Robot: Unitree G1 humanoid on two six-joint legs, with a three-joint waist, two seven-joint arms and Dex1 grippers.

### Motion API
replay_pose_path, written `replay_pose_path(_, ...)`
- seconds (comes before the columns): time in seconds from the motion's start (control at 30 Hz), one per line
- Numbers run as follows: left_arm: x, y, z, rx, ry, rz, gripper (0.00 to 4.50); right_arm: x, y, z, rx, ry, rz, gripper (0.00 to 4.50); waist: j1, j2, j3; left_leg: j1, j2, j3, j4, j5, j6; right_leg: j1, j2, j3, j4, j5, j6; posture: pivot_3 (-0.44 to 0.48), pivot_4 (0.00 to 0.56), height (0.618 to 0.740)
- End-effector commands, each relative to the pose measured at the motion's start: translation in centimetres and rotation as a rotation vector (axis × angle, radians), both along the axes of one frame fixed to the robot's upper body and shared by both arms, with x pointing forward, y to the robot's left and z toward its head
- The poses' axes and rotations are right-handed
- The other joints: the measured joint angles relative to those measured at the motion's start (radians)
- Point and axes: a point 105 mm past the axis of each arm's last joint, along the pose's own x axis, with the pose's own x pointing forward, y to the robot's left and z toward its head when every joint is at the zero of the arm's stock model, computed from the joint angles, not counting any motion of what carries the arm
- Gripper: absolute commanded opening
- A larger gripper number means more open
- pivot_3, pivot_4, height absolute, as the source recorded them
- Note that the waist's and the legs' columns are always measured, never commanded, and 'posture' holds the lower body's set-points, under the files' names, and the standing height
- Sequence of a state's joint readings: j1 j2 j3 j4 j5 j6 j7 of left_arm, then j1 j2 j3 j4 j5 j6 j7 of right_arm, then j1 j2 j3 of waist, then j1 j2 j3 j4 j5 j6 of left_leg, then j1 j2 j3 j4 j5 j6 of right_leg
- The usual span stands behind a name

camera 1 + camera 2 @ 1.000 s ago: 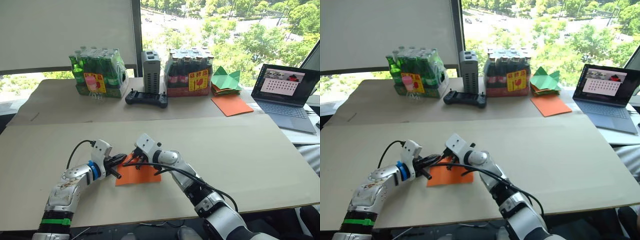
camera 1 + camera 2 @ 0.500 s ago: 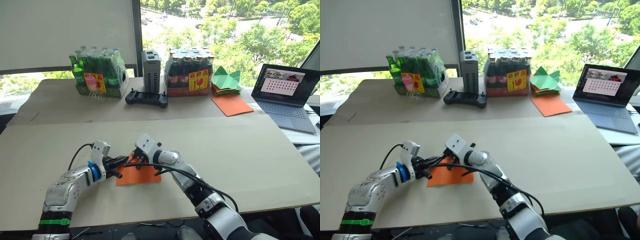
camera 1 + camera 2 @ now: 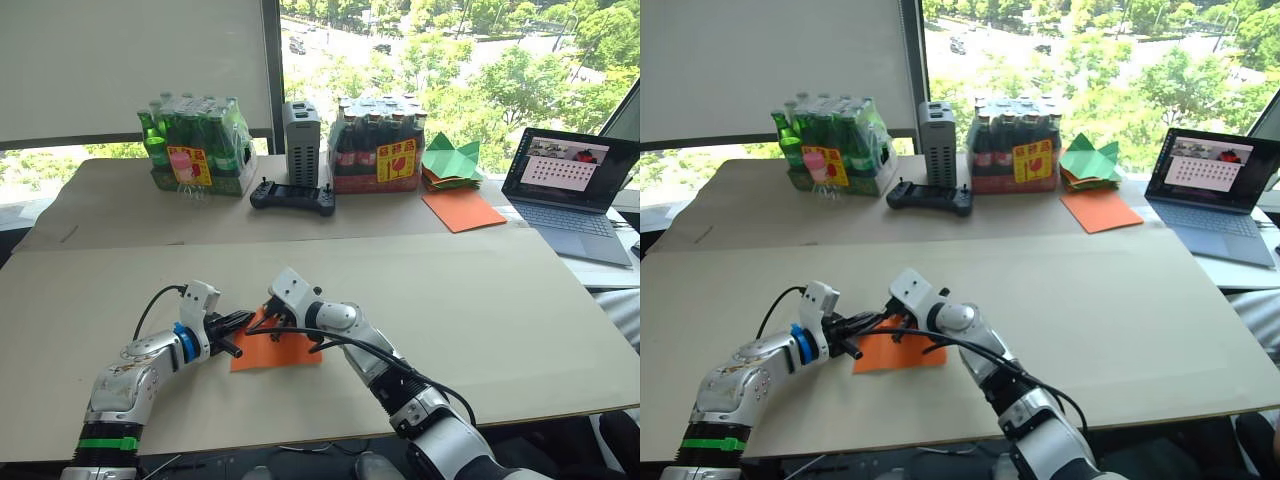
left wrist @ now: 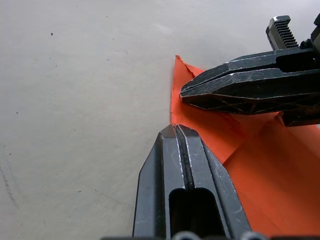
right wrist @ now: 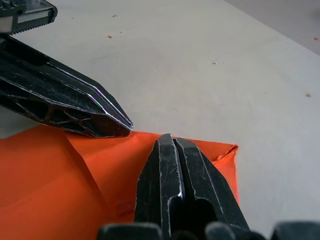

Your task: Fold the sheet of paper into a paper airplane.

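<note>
The sheet of paper (image 3: pixel 278 350) is bright orange and lies flat on the near part of the table, with a folded flap at its far left corner (image 4: pixel 186 75). My left gripper (image 3: pixel 244 322) is shut, and its tips (image 4: pixel 175 130) rest on the paper's left edge next to that flap. The right gripper (image 3: pixel 270 320) is also shut and presses its tips (image 5: pixel 171 139) down on the folded corner. The two grippers' tips nearly meet there. A crease (image 5: pixel 85 165) runs across the paper below them.
Along the far edge of the table stand a pack of green bottles (image 3: pixel 195 145), a grey box (image 3: pixel 302 128), a black controller (image 3: pixel 292 196) and a pack of dark bottles (image 3: pixel 378 146). Green paper shapes (image 3: pixel 450 160), a smooth orange sheet (image 3: pixel 463 210) and a laptop (image 3: pixel 570 185) sit far right.
Both grippers stay at the paper's far left corner. The left forearm has shifted only slightly.
</note>
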State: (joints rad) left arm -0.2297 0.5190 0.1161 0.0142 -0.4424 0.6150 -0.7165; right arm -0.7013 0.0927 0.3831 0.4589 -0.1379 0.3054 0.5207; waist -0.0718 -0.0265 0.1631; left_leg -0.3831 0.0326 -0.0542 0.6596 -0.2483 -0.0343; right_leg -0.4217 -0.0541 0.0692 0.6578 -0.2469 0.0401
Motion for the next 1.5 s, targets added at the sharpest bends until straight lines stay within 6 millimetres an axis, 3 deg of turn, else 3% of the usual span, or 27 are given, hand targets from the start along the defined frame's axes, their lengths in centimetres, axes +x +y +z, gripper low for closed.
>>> replay_pose_path(0.03,-0.3,0.6,-1.7,0.036,0.064,0.026,0.01,-0.4,1.2,1.5,0.036,-0.029,0.029,0.00,0.000,0.000,0.000,0.000,0.000,0.000,0.000,0.000,0.000,0.000,0.000,0.000,0.000,0.000,0.000,0.000,0.150,0.740)
replay_pose_path(0.83,-0.6,0.0,-1.5,0.035,0.052,0.008,0.01,1.9,0.1,0.4,-0.003,-0.004,-0.116,0.00,0.000,0.000,0.000,0.002,0.000,0.000,0.000,0.000,0.000,0.001,0.000,0.000,0.000,0.000,0.000,0.000,0.150,0.740)
replay_pose_path(1.0,-0.2,-0.6,-0.5,0.009,0.024,0.001,0.01,1.6,0.4,0.1,-0.013,0.004,-0.098,0.00,0.001,0.000,0.000,0.002,0.000,0.000,0.000,0.000,0.000,0.001,0.000,0.000,0.000,0.000,0.000,0.000,0.150,0.740)
replay_pose_path(1.27,1.7,-1.3,3.4,-0.127,-0.054,0.056,0.01,1.3,0.5,-0.2,-0.024,0.009,-0.083,0.00,0.001,0.000,0.000,0.000,0.000,0.000,0.000,0.000,0.000,0.000,0.000,0.000,0.000,0.000,0.000,0.000,0.150,0.740)
replay_pose_path(1.5,1.5,-1.9,3.0,-0.088,-0.037,0.015,0.01,1.4,0.4,-0.2,-0.026,0.008,-0.085,0.00,0.000,0.000,0.000,0.000,0.000,0.000,0.000,0.000,0.000,0.000,0.000,0.000,0.000,0.000,0.000,0.000,0.150,0.740)
